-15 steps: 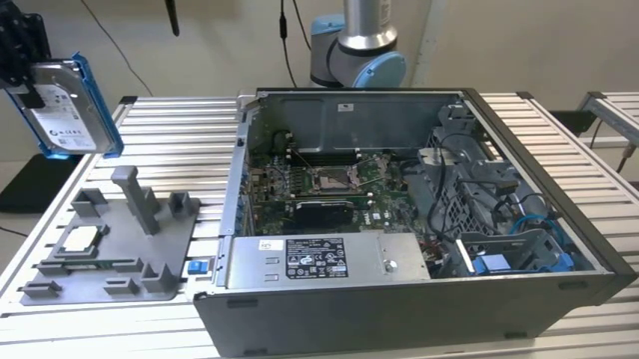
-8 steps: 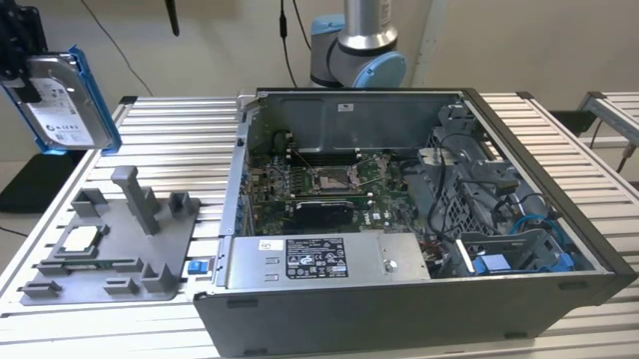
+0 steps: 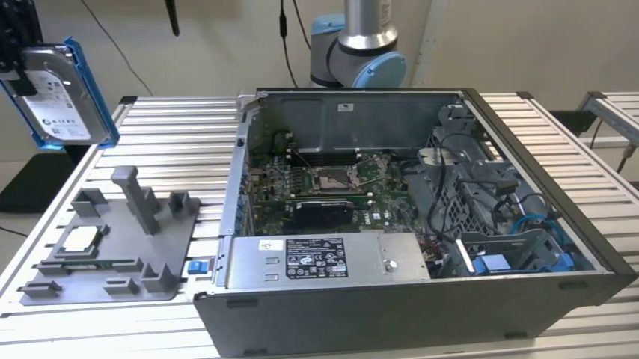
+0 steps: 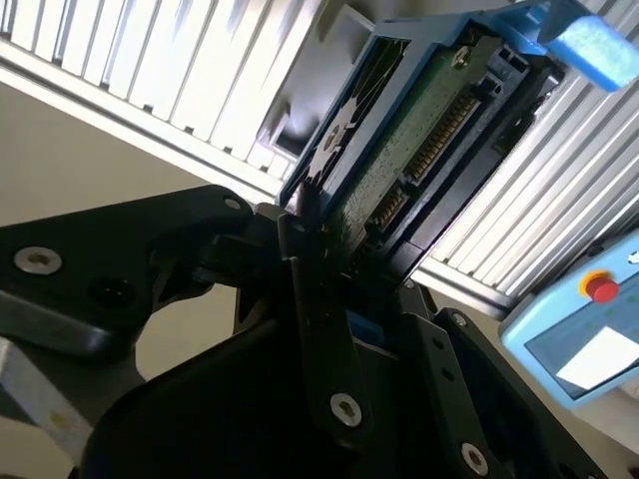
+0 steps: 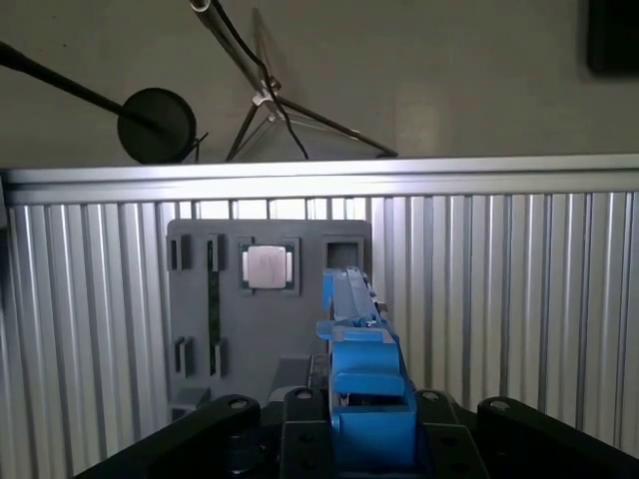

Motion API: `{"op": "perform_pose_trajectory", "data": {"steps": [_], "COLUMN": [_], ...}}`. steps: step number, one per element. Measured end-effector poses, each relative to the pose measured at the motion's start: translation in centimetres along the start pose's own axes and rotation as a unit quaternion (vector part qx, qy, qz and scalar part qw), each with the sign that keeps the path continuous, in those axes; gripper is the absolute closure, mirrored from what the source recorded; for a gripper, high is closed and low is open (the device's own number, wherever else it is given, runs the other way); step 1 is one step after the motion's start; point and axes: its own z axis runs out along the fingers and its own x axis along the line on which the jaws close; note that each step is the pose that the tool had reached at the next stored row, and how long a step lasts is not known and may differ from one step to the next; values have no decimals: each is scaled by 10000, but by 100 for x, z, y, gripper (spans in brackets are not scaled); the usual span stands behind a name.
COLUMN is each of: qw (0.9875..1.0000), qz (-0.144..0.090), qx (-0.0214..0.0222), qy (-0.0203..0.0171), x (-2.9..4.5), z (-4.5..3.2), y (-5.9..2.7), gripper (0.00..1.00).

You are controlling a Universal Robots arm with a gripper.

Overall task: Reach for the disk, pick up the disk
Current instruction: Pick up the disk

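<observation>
Disk (image 3: 62, 97) hangs on edge above the table (image 3: 179, 127) at the exterior view's far left, well clear of the grey tray (image 3: 110, 247). Gripper (image 4: 321, 239) is clamped on it, jaws narrow across its thickness. In the second wrist view the bite sits at one end. Pick looks done to me. An end grip means leverage, so I'd hold firm, move slowly, keep the disk vertical, and watch the blue bracket (image 5: 364, 369) for slip.

An open computer case (image 3: 399, 318) is set on the slatted table (image 3: 179, 134) toward its edge at the exterior view's right, and a grey fixture plate (image 3: 172, 243), in which a square silver chip (image 3: 80, 238) is seated, is laid near the opposite edge, a small blue clip (image 3: 197, 266) at its corner.
</observation>
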Motion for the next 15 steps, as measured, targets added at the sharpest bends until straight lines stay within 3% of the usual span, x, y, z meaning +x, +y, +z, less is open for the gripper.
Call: {"op": "perform_pose_trajectory", "data": {"steps": [12,15], "qw": [10000,10000], "qz": [-24,-32], "qx": [1,1], "qy": [-1,-1], "x": [5,7], "z": [-279,-379], "y": [-7,-10], "gripper": [100,100]}}
